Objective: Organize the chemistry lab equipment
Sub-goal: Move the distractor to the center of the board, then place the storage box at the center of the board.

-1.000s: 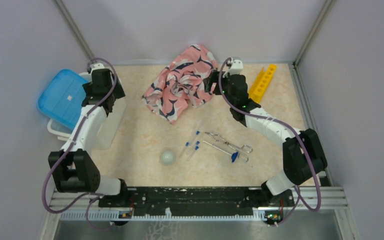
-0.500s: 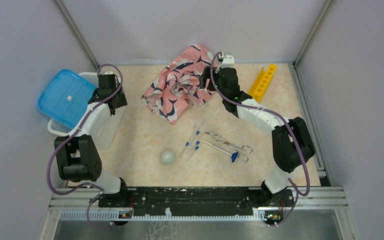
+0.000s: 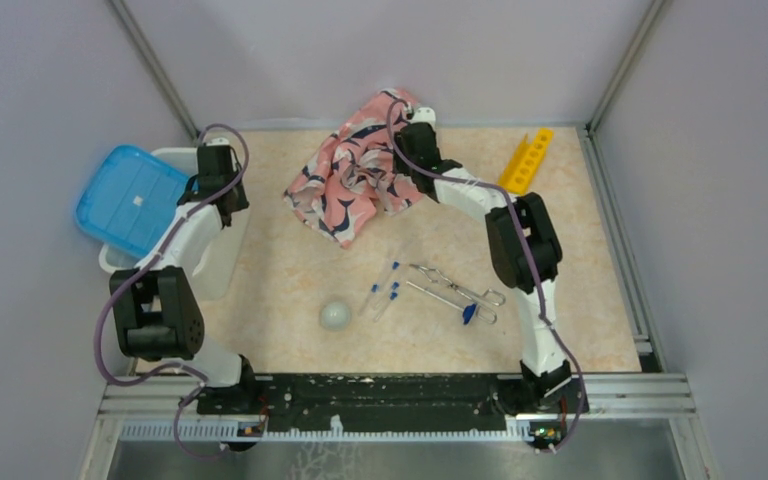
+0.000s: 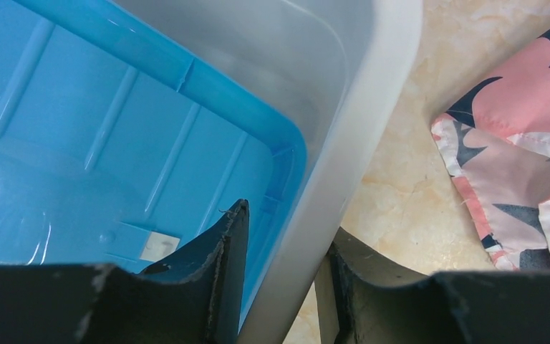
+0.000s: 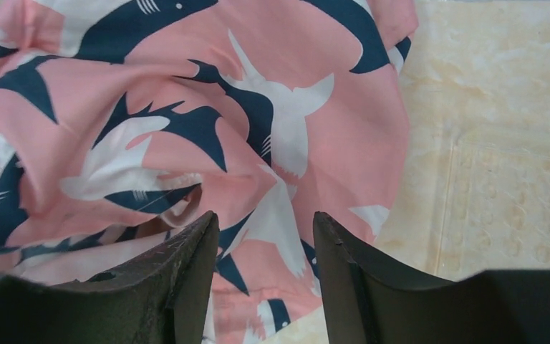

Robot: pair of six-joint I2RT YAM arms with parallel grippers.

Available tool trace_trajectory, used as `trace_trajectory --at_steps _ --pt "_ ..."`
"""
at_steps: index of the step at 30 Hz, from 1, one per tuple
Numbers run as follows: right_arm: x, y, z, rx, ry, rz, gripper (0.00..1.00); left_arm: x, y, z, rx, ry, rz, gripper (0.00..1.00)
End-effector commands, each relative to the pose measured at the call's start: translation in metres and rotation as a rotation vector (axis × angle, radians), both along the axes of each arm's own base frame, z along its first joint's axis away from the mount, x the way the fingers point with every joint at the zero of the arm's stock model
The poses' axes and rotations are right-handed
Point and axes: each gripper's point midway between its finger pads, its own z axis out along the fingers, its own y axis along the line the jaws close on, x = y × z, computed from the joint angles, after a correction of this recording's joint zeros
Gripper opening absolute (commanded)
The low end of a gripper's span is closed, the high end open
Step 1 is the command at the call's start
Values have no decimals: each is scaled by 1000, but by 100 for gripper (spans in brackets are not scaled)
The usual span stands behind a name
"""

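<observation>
Upper left, our left gripper (image 4: 286,222) straddles the white bin (image 4: 379,86) wall; we cannot tell if clamped. Our right gripper (image 5: 265,218) gapes over the cloth (image 5: 150,93).

Bright, even light, faint soft shadows, small glare on blue lid (image 4: 79,143)

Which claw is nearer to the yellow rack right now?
Right. The right claw is at the pink cloth, on its right part, to the left of the yellow rack. The left claw straddles the white bin wall, far off on the left side.
</observation>
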Motion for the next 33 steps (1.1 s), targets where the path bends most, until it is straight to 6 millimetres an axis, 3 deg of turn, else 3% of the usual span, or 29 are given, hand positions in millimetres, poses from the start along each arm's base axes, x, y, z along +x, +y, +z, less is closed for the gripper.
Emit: trace_trajectory --at_steps 1,4,10,15,23,27,33 --pt "21 4 -2 -61 5 -33 48 -10 -13 4 -1 2 -18 0" --pt "32 5 -8 -73 17 -43 41 -7 -27 21 46 -33 -62 0" --pt "47 11 -26 -128 80 -44 38 -4 -55 57 149 -100 -117 0" --pt "49 30 -49 -149 161 14 37 -6 -75 77 187 -137 -162 0" --pt "38 92 -58 -25 206 208 33 -17 -92 108 258 -203 -187 0" --pt "21 130 -62 61 239 346 31 -25 -101 126 266 -247 -200 0" --pt "-6 182 -54 207 257 500 30 -33 -132 147 307 -312 -283 0"
